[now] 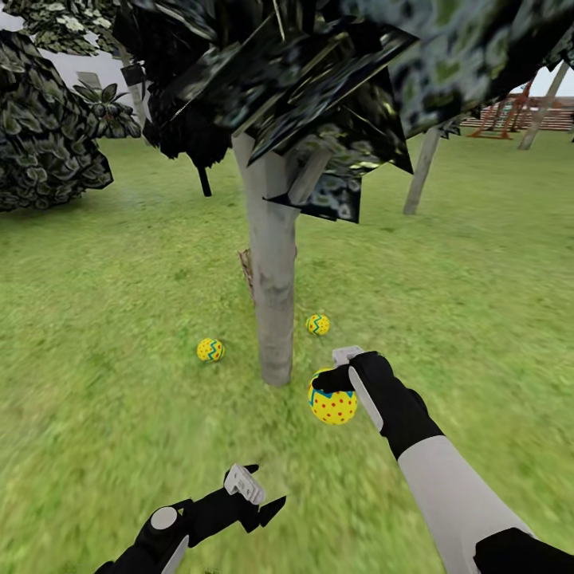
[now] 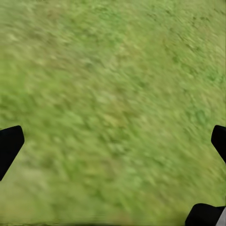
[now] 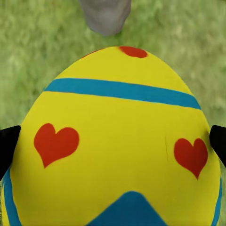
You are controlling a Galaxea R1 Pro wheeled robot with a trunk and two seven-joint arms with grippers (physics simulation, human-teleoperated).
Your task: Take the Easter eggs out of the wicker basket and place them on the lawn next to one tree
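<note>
A grey tree [image 1: 273,295] trunk rises from the lawn [image 1: 119,414] at the centre of the head view. Two yellow Easter eggs lie on the grass beside it, one [image 1: 210,349] to its left and one [image 1: 318,324] to its right. My right gripper [image 1: 335,375] is shut on the third egg [image 1: 333,402], held well above the grass in front of the trunk. In the right wrist view that egg [image 3: 113,132] sits between the fingers, with the trunk [image 3: 104,14] just beyond. A scrap of the brown wicker basket [image 1: 245,267] peeks out behind the trunk. My left gripper [image 1: 259,490] hangs open over bare grass [image 2: 113,94].
Dark angular foliage [image 1: 319,80] hangs low over the trunk. A leafy bush [image 1: 44,151] stands at the far left. Another bare trunk [image 1: 421,171] and a red-brown play structure [image 1: 510,119] lie at the back right. Open grass spreads on both sides.
</note>
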